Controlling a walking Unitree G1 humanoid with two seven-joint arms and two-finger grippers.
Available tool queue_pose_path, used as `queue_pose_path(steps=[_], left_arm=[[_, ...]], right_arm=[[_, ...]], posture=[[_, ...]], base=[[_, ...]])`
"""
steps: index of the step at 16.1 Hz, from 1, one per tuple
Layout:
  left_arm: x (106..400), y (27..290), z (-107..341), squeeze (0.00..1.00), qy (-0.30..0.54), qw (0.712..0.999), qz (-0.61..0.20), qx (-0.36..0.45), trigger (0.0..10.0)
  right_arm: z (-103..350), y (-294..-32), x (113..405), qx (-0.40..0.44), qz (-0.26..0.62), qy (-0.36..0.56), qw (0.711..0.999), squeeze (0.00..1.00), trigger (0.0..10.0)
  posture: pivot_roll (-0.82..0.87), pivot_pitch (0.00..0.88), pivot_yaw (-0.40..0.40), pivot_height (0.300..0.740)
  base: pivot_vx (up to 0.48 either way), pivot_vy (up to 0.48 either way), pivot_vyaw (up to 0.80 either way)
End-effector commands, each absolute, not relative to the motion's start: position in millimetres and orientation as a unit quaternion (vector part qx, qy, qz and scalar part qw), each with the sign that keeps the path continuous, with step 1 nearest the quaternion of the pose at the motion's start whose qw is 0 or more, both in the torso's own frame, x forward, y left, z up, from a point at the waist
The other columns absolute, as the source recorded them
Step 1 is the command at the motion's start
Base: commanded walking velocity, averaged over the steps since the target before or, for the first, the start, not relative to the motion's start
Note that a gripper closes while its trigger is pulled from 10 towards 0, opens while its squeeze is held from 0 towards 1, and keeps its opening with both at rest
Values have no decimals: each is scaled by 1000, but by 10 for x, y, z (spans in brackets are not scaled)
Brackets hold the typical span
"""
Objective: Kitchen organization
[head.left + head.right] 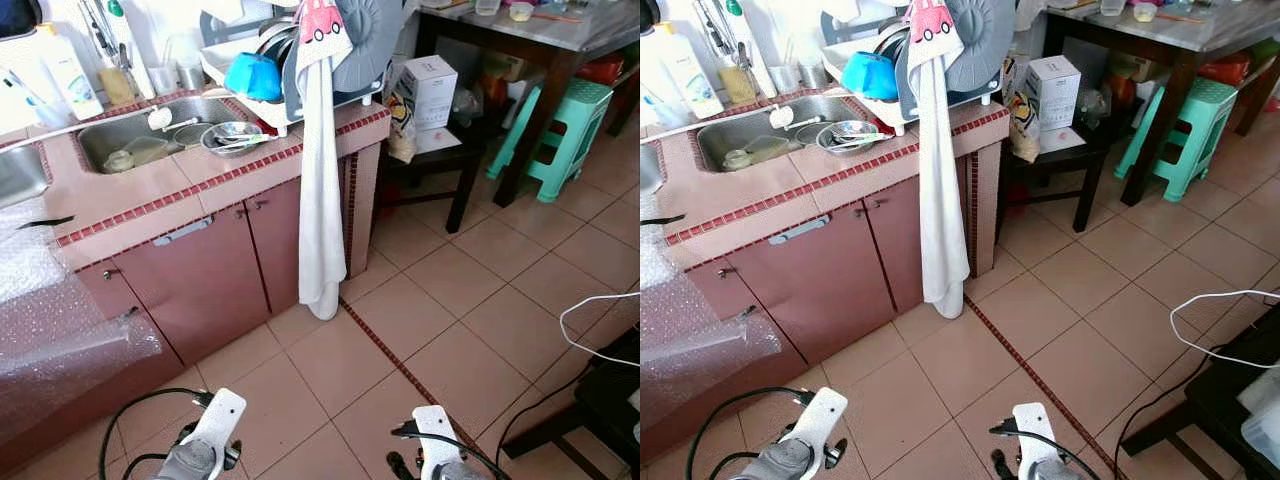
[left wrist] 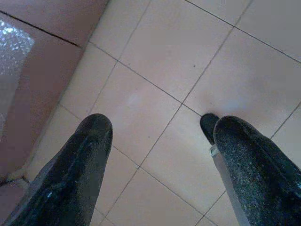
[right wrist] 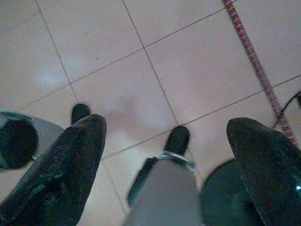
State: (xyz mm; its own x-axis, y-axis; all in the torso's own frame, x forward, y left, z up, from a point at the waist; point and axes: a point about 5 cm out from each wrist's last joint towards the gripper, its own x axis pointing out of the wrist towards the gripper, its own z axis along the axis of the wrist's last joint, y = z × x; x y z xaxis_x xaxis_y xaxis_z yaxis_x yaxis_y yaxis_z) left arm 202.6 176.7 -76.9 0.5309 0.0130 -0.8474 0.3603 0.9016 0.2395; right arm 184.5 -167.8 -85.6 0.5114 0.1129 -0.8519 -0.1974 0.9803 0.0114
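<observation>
A pink tiled counter [image 1: 150,190] holds a steel sink [image 1: 135,130] with a metal bowl [image 1: 232,135] and a spoon in it. Behind stands a white dish rack [image 1: 225,60] with a blue bowl [image 1: 252,75] and plates. A long white towel [image 1: 320,200] hangs from the rack down past the cabinet doors [image 1: 200,270]. Both silver arms hang low in front of me, left [image 1: 215,430] and right [image 1: 435,440]. My left gripper [image 2: 160,136] and right gripper [image 3: 169,132] are open over bare floor tiles, holding nothing.
Bubble wrap [image 1: 40,310] covers the counter's left end. Right of the counter are a low black table [image 1: 440,165] with a white box [image 1: 428,90], a dark dining table [image 1: 540,50] and a green stool [image 1: 565,130]. A white cable [image 1: 600,330] and dark furniture [image 1: 600,410] lie at right.
</observation>
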Motion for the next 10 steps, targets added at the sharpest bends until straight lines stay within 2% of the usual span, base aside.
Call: queue_pose_path(steps=[1,5,8,10], left_arm=[[1996,1790,-782,0,478,849,-105,200,10000],[1998,1768,-782,0,477,850,-113,191,10000],[2089,1737,-728,0,450,873,-102,157,10000],[2183,1654,-672,0,418,885,-119,165,10000]], right_arm=[[-860,-1671,1835,-65,108,487,864,0,10000],[-868,-1678,1819,-81,115,491,860,0,10000],[-881,-1623,1797,-102,137,489,856,0,10000],[-883,-1625,1793,-109,138,488,855,0,10000]], posture=[[18,0,71,740],[24,0,67,740],[30,0,60,740],[33,0,59,740]], base=[[0,0,0],[0,0,800],[0,0,800],[0,0,800]])
